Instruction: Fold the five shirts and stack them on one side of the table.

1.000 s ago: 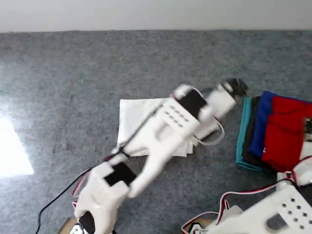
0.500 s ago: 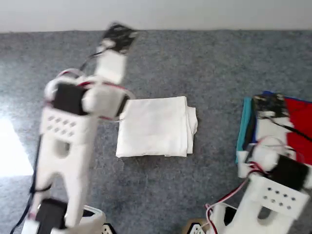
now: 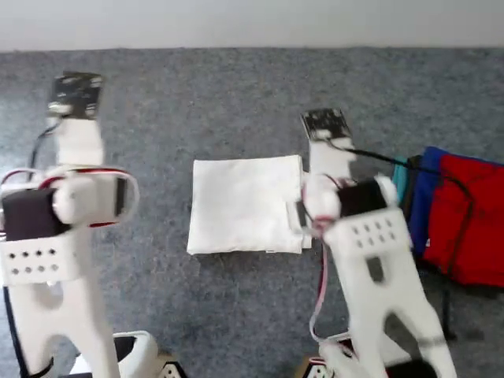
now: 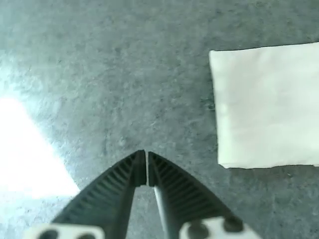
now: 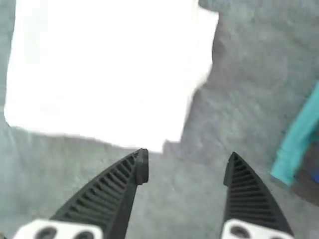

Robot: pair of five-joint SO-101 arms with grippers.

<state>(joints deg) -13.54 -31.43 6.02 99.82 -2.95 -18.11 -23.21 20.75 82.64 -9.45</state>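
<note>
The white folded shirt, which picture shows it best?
The high view. The white folded shirt shows almost whole there, near the stack of coloured shirts. The left wrist view cuts off one side of it. The right wrist view is close up, and one edge runs out of the picture.

White shirt [image 3: 246, 205]; red shirt [image 3: 472, 220], blue shirt [image 3: 428, 197], teal shirt [image 3: 402, 185]; grey table [image 3: 236, 94]

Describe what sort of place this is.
Probably a robotics test bench rather than a home: a left arm and a right arm, both white, stand at a grey felt-like table, where a folded white shirt lies near a stack of folded coloured shirts.
</note>
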